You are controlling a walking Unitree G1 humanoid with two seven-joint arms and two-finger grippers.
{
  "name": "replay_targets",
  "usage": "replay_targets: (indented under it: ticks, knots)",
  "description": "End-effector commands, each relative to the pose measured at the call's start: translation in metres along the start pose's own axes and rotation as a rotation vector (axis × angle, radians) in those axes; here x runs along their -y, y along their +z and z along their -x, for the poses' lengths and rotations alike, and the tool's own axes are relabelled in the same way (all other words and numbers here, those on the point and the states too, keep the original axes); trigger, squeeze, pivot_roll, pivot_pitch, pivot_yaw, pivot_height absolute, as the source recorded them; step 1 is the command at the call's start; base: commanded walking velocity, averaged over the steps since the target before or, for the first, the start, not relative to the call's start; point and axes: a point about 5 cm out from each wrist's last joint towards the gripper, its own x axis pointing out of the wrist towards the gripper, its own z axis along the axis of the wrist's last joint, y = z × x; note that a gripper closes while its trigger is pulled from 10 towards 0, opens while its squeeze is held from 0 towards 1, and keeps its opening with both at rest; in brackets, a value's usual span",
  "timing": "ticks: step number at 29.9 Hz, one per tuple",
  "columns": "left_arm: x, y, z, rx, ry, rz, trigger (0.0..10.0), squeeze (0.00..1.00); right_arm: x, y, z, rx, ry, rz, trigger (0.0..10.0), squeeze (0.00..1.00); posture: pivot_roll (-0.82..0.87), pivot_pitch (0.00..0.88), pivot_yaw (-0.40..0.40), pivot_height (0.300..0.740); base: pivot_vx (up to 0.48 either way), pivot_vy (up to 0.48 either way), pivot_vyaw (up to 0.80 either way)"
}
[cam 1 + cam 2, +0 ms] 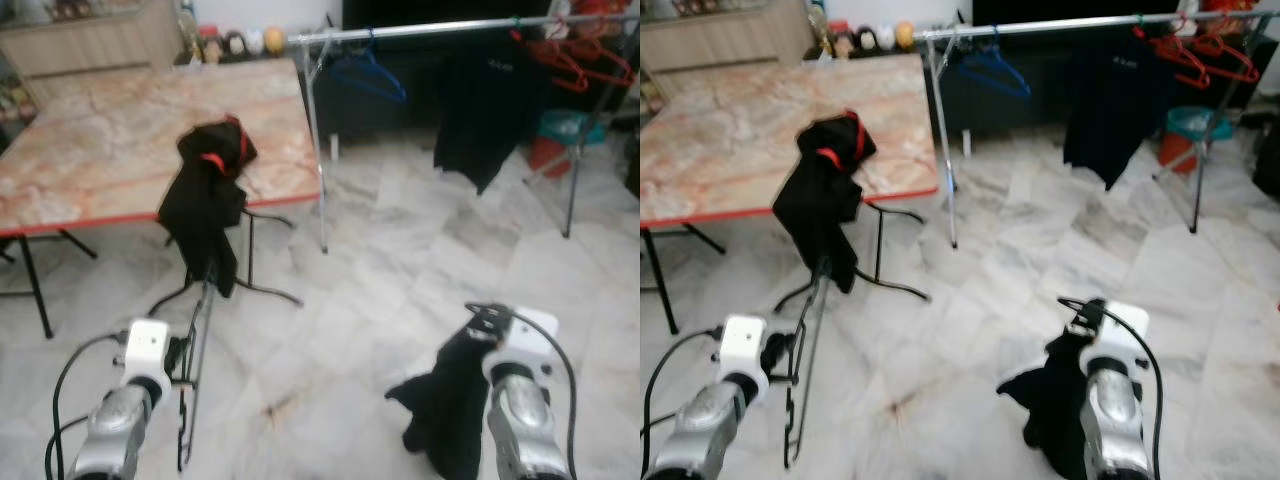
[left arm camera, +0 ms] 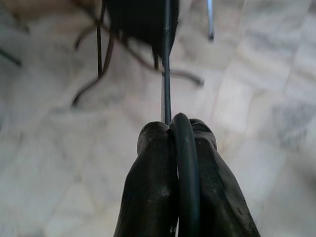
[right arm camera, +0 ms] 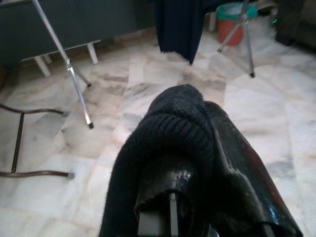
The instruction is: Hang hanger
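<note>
We find the left gripper (image 2: 175, 143) clenched on a thin black wire hanger (image 1: 196, 330) and the right gripper (image 3: 197, 148) grasping black knit cloth (image 1: 445, 400); carrying phase, we judge, with the silver clothes rail (image 1: 440, 30) well ahead.

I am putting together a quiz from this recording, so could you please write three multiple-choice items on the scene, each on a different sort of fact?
1. Where is the blue hanger?
A. on the rail
B. on the floor
C. on the table

2. What colour is the garment hanging on the rail?
A. white
B. yellow
C. black

3. What state is the left tool in?
A. open
B. shut on a thin black hanger
C. shut on a cup

Answers: 1 A, it hooks over the rail. 2 C, the hanging garment is black. 3 B, its fingers pinch the black hanger.
</note>
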Motion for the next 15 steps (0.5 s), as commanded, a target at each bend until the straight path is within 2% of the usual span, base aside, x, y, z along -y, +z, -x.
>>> replay_targets:
  ticks: [1,2,4,10,15]
  knots:
    - [-0.01,-0.021,0.01,-0.074,0.045,-0.005,10.0,0.0,-0.007,0.008,-0.003,0.035,0.017,-0.017,10.0,0.0,-0.07,0.0,0.023,0.74,0.0,0.311,0.0]
    - [-0.01,-0.021,0.01,-0.074,0.045,-0.005,10.0,0.0,-0.007,0.008,-0.003,0.035,0.017,-0.017,10.0,0.0,-0.07,0.0,0.023,0.74,0.0,0.311,0.0]
    - [-0.016,-0.048,0.022,-0.178,0.079,0.002,10.0,0.0,-0.008,0.008,-0.003,0.037,0.029,-0.012,10.0,0.0,-0.06,0.0,0.023,0.74,0.0,0.311,0.0]
    - [-0.021,-0.089,0.047,-0.352,0.125,0.014,10.0,0.0,-0.013,0.007,-0.004,0.04,0.038,-0.014,10.0,0.0,-0.06,0.0,0.028,0.74,0.0,0.312,0.0]
    - [-0.022,-0.103,0.057,-0.402,0.141,0.029,10.0,0.0,-0.015,0.007,-0.004,0.039,0.045,-0.018,10.0,0.0,-0.06,0.0,0.025,0.74,0.0,0.31,0.0]
